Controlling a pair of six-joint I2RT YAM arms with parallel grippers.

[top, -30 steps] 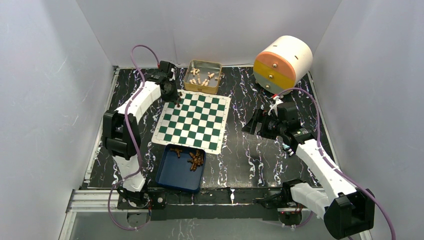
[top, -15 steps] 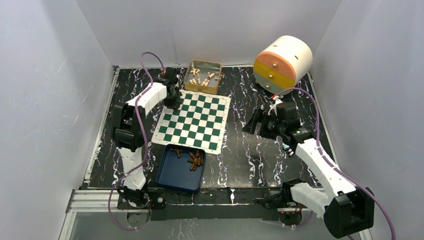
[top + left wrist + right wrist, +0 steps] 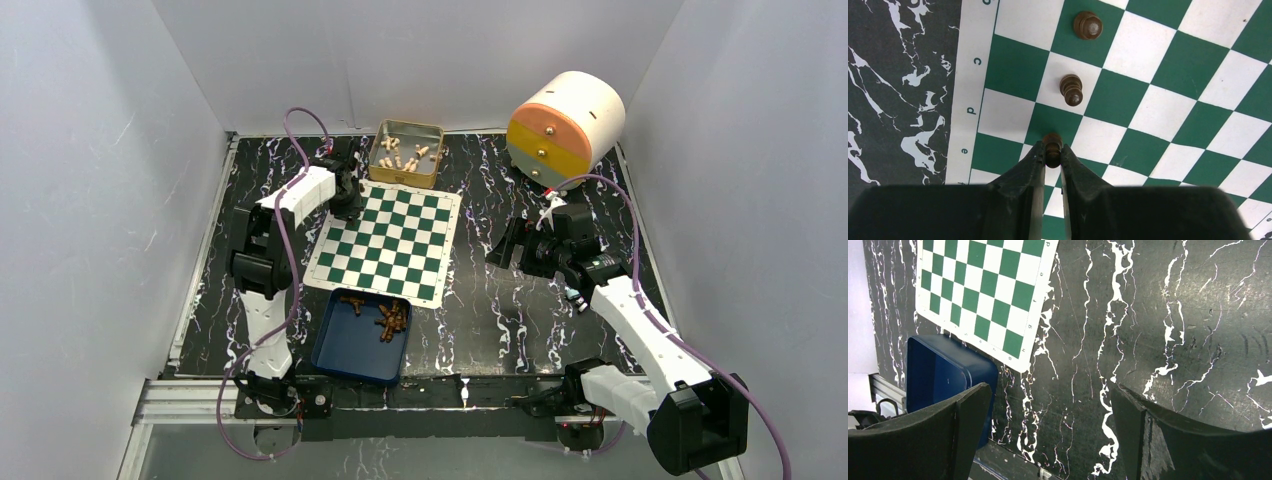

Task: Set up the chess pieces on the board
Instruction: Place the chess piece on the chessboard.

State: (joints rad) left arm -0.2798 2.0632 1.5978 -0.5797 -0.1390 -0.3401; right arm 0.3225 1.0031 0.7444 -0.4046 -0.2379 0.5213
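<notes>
The green-and-white board (image 3: 390,240) lies mid-table. My left gripper (image 3: 347,203) is over its far left corner, shut on a small dark-brown chess piece (image 3: 1052,143) that it holds low over a green square near the lettered border (image 3: 1052,150). Two more dark-brown pieces stand on the squares just beyond, one near (image 3: 1071,90) and one farther (image 3: 1088,25). Several loose dark-brown pieces (image 3: 388,320) lie in the blue tray (image 3: 345,350). My right gripper (image 3: 515,250) is open and empty above the marble table right of the board (image 3: 1050,390).
A gold tin (image 3: 432,170) with cream-white pieces stands behind the board. An orange, yellow and white drum with drawers (image 3: 565,125) stands at the back right. The blue tray's corner (image 3: 938,365) and the board's edge (image 3: 988,285) show in the right wrist view. White walls enclose the table.
The left arm's elbow has swung in toward the board while its gripper stays over the board's far left corner with the piece. The right arm has not moved.
</notes>
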